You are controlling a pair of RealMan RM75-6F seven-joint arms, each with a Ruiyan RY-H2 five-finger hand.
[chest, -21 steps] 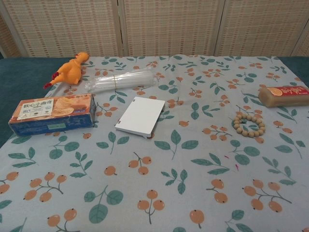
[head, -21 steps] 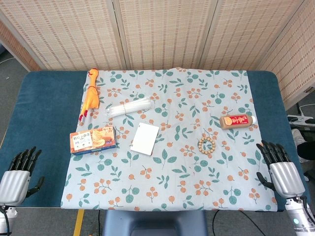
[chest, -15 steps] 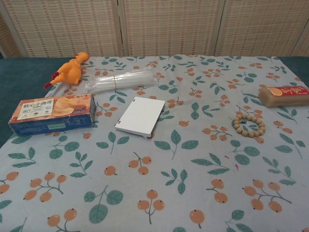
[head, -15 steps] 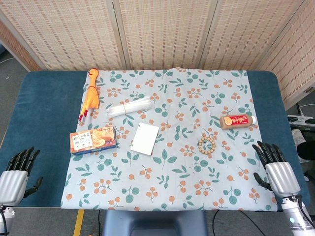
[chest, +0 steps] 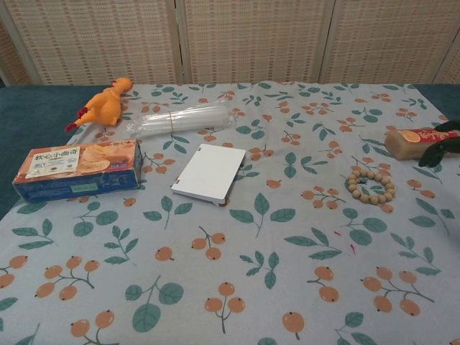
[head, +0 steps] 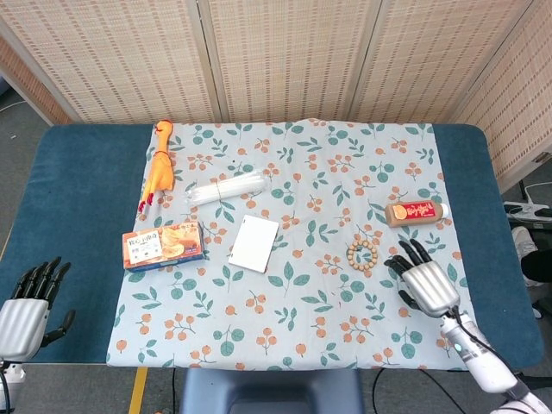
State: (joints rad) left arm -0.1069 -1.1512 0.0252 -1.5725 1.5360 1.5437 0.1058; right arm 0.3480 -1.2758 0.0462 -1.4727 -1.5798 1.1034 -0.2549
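My right hand (head: 424,281) hovers over the floral cloth (head: 293,285) with its fingers spread and nothing in it. It is just right of a wooden bead bracelet (head: 363,255) and below an orange-labelled tube (head: 417,212). In the chest view only its dark fingertips (chest: 442,147) show at the right edge, beside the tube (chest: 420,141) and above the bracelet (chest: 370,185). My left hand (head: 29,305) hovers at the table's near left corner, fingers apart, holding nothing.
A white flat box (head: 255,243) lies mid-cloth. A biscuit box (head: 163,246) sits to its left. Behind it are a clear packet of straws (head: 228,187) and a rubber chicken (head: 160,167). Blue tabletop (head: 69,198) borders the cloth on both sides.
My right hand has moved left and forward from the table's right edge onto the cloth, ending beside the bracelet. It now enters the chest view. The left hand has barely moved.
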